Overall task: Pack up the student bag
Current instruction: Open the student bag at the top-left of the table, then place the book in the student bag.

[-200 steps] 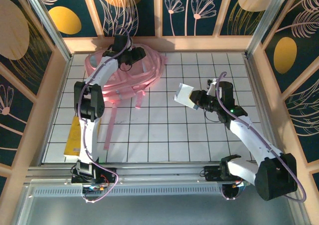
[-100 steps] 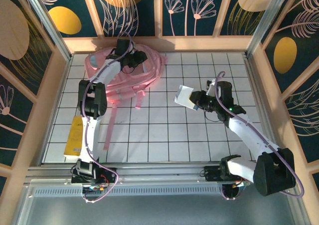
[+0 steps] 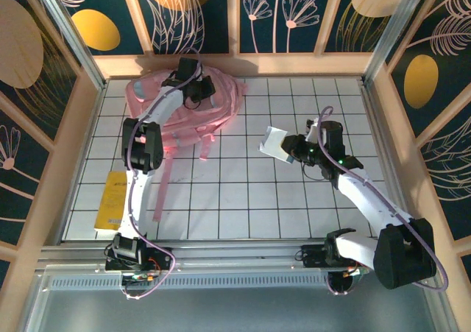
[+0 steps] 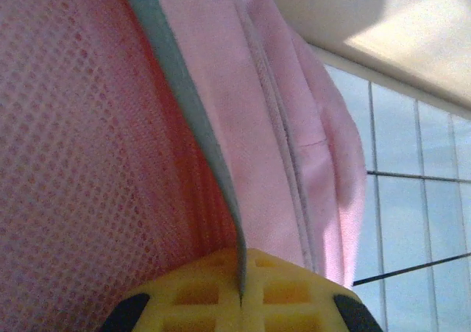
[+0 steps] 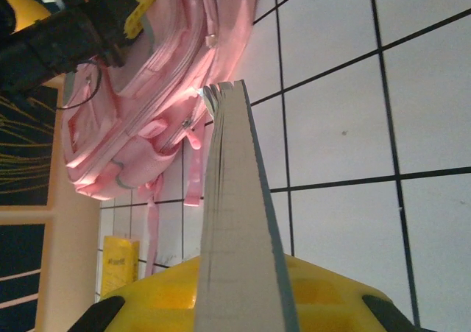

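Student bag (image 3: 221, 96): lies at the far left of the gridded tabletop (image 3: 235, 199), close against the back wall. One pink strap (image 3: 160, 188) trails along the tabletop toward the near edge.

Left claw (image 3: 200, 90): reaches out over the top of the bag, in contact with it. In the left wrist view the yellow fingers (image 4: 287, 288) are pressed together, no gap between them, pinching a thin grey-blue trim edge (image 4: 184, 104) of the bag. Pink mesh (image 4: 73, 170) lies to one side of that trim, smooth pink fabric (image 4: 265, 126) to the other.

Right claw (image 3: 292, 149): over mid-tabletop, well apart from the bag, to its right. It is clamped on a white booklet (image 3: 274, 140), jaws nearly closed around the thin stack. In the right wrist view the booklet (image 5: 232, 214) stands edge-on between the yellow fingers (image 5: 331, 295), and its free end points toward the bag (image 5: 184, 67) across bare tiles. The booklet is not touching the bag.

A flat yellow item (image 3: 112, 198) lies at the left edge of the tabletop, beside the left arm and near the strap's end.
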Action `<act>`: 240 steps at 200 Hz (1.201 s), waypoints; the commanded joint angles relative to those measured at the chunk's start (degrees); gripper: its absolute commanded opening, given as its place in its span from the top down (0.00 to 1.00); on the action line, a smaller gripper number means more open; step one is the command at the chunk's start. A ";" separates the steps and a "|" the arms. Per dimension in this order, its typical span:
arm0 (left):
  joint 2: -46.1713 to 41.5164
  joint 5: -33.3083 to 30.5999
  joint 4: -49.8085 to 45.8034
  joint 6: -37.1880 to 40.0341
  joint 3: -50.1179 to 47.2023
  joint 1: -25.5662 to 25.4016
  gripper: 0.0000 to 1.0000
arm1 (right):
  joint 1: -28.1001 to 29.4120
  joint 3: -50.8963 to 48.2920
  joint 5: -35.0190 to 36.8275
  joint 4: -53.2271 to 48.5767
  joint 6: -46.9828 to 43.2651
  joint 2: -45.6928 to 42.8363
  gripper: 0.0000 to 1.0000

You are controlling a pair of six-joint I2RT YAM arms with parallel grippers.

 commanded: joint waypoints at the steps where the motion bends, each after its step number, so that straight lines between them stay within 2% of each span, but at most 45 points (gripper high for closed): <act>1: -2.20 -3.97 -5.29 8.58 3.39 -3.33 1.00 | -0.52 3.19 3.68 -2.56 -2.28 -2.60 1.00; 31: -6.54 -1.29 -8.53 12.28 3.45 -7.40 1.00 | -0.96 5.85 10.34 -7.62 -3.10 -3.83 1.00; 58: -14.12 1.94 -7.24 12.73 -3.31 -9.73 1.00 | -0.97 9.10 18.42 -12.71 -1.98 -5.30 1.00; 81: -21.67 3.38 -5.95 12.46 -9.43 -10.42 1.00 | -1.22 12.03 21.75 -16.54 -3.38 -6.36 1.00; 131: -36.84 5.89 -5.81 13.16 -18.63 -10.25 1.00 | -2.76 13.71 12.82 -16.19 -4.29 -8.61 1.00; 149: -40.94 6.92 -6.12 14.67 -20.49 -9.36 1.00 | -3.62 12.23 6.52 -13.93 -2.89 -8.77 1.00; 174: -46.24 16.78 -2.15 13.71 -25.72 -4.63 1.00 | -4.11 8.26 -4.44 -7.02 0.60 -8.67 1.00; 190: -47.43 20.74 -1.63 14.39 -27.26 -2.02 1.00 | -3.95 5.26 -11.45 -0.25 3.72 -8.41 1.00; 219: -48.46 28.58 3.83 12.40 -30.44 -1.45 1.00 | -2.35 2.16 -16.35 10.34 8.18 -5.45 1.00; 240: -48.20 31.31 5.50 11.44 -30.68 -1.46 1.00 | 1.12 3.91 -15.95 13.62 7.96 -0.83 1.00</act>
